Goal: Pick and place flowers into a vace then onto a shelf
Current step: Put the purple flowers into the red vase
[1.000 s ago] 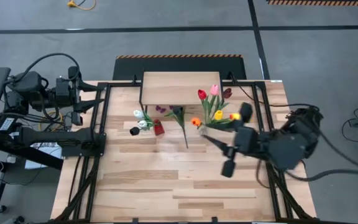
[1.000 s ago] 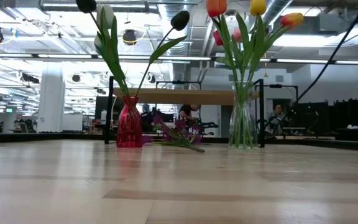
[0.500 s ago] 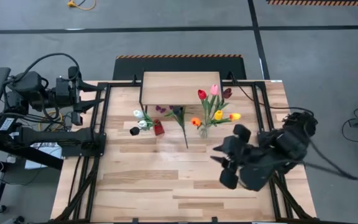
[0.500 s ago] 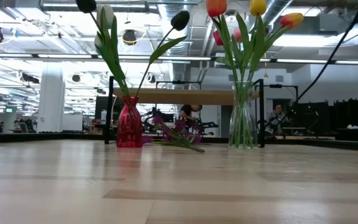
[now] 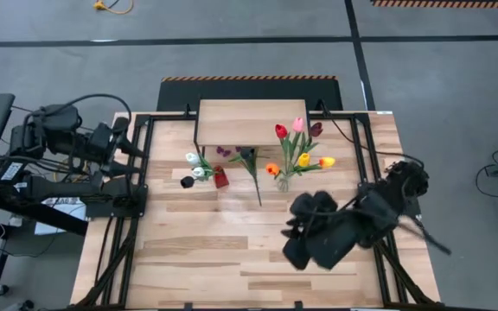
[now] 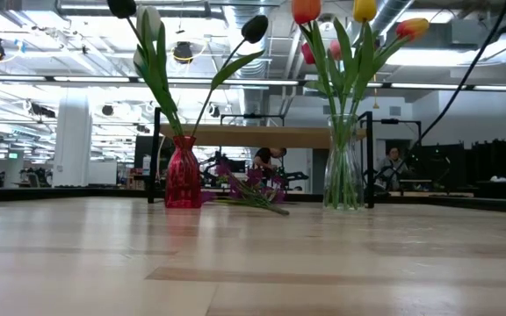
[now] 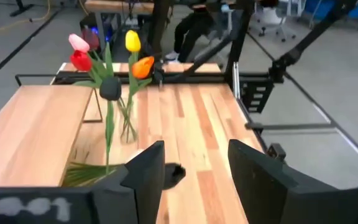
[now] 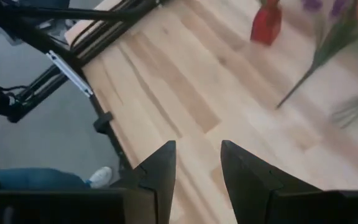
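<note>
A clear vase (image 5: 282, 181) holds red, pink, maroon, yellow and orange tulips (image 6: 341, 35). A red vase (image 5: 220, 179) holds white and black tulips (image 6: 191, 35). Both vases stand on the table just in front of the shelf (image 5: 249, 123). A leafy purple sprig (image 5: 251, 168) lies flat on the table between them. My right gripper (image 5: 294, 242) hovers open over the table, nearer than the clear vase, with nothing between its fingers (image 8: 160, 174). My left gripper (image 7: 194, 180) is open and empty at the table's left edge (image 5: 128, 141).
A black metal frame (image 5: 145, 164) runs along the table's sides. Bare planks (image 5: 214, 250) fill the near half of the table. In the right wrist view a person's shoe (image 8: 98, 177) shows on the floor beside the table.
My right gripper has come down and moved toward the table's near edge, away from the clear vase, rolling and tipping downward as it went. My left gripper has turned and tipped a little where it is. The vases, flowers and sprig have not moved.
</note>
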Controlling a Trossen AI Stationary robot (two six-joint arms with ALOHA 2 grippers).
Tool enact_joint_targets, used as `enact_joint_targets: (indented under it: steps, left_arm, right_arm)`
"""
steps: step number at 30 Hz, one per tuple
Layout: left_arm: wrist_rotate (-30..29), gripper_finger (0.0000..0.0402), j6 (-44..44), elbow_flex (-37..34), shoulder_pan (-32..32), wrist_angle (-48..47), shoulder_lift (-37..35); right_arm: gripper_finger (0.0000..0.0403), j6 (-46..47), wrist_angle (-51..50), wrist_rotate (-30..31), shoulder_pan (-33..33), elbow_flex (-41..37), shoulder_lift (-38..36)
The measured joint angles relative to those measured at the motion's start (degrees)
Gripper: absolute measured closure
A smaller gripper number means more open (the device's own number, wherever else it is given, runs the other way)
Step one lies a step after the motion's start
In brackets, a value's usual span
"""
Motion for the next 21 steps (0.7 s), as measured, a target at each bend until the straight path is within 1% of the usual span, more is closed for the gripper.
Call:
enact_joint_targets:
  steps: [4, 9, 13, 15, 18, 21]
  left_arm:
    - [-0.57, 0.0235, 1.73, 0.0, 0.0, -0.3, -0.09]
    - [-0.75, 0.0235, 1.26, 0.0, -0.01, -0.3, -0.05]
    - [-0.81, 0.0235, 1.31, 0.0, 0.0, -0.28, -0.04]
    - [-0.83, 0.0235, 1.24, 0.0, 0.0, -0.28, -0.04]
    - [-0.94, 0.0235, 1.39, 0.0, 0.0, -0.28, -0.04]
    - [-0.94, 0.0235, 1.53, 0.0, 0.0, -0.28, -0.04]
  right_arm:
    - [0.0284, 8.04, 0.04, -0.26, 1.77, 0.0, 3.34]
    - [0.0284, 18.33, -0.65, -0.28, 3.24, -0.02, 9.59]
    - [0.0284, 24.9, 2.1, -0.81, 3.62, -0.02, 15.1]
    - [0.0284, 27.36, 4.27, 1.06, 3.72, -0.02, 17.9]
    - [0.0284, 32.24, 5.35, 6.16, 3.57, -0.02, 22.27]
    - [0.0284, 36.95, 4.83, 9.49, 3.29, -0.02, 26.2]
